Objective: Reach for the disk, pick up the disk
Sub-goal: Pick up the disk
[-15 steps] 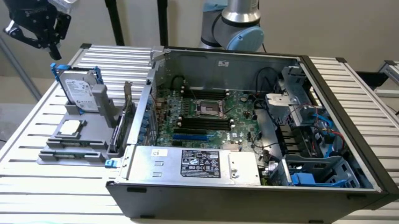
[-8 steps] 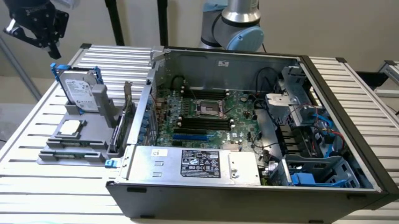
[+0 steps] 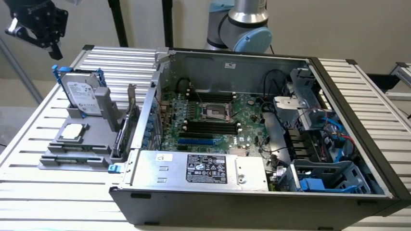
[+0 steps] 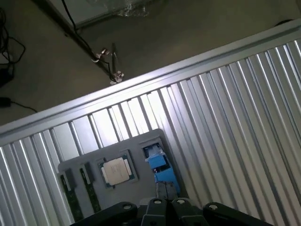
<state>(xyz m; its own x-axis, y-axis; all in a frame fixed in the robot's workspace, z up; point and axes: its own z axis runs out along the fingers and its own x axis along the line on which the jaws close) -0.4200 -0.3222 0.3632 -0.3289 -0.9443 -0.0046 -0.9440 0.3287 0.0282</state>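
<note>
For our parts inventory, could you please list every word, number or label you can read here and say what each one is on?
Nothing here reads as actual words or numbers.
The white label on the disk: print too small to read.
The black label on the silver box: white print, blurred.
The white sticker on the case wall: unreadable.
The chip: markings too faint to read.

In the exterior view, you see the disk (image 3: 83,89) only in part: the grey holder (image 3: 106,115) hides its lower end. The frame edge crops the arm (image 3: 247,21). Print on the label (image 3: 205,168) of the silver box (image 3: 249,172) is too small to read.
</note>
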